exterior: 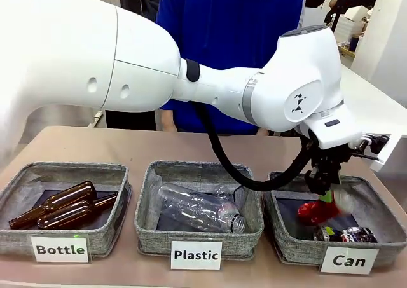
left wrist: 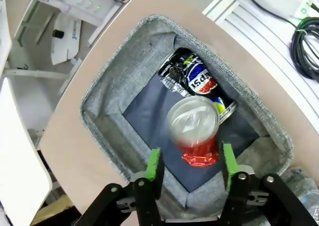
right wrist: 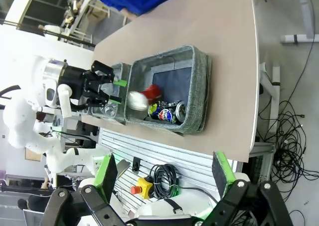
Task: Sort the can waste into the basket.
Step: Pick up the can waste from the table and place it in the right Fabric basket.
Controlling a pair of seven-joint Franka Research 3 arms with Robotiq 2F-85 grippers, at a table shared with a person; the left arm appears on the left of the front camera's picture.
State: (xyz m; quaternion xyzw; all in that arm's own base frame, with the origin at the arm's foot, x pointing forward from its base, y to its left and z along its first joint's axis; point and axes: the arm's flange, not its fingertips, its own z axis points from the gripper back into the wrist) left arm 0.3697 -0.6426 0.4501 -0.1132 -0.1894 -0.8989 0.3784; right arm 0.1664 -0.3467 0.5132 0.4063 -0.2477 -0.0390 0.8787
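Our left claw [left wrist: 190, 161] hangs over the basket [left wrist: 119, 81] marked "Can", its jaws spread wide with the red can [left wrist: 195, 128] between them yet apart from both pads, so we judge it let go and dropping. In the front view the left claw [exterior: 325, 187] sits just above that red can [exterior: 318, 212], which looks blurred inside the basket [exterior: 299, 246]. The dark printed can [left wrist: 192, 76] already lies on the basket's lining. Our right claw [right wrist: 164, 168] stands wide and empty, well back from the table [right wrist: 219, 41]. Both cans being in or entering the basket, we judge the sorting nearly finished, with only the arm's retreat left. The front view alone gives us the labels and the neighbouring bins; both wrist views show the gap between pads and can
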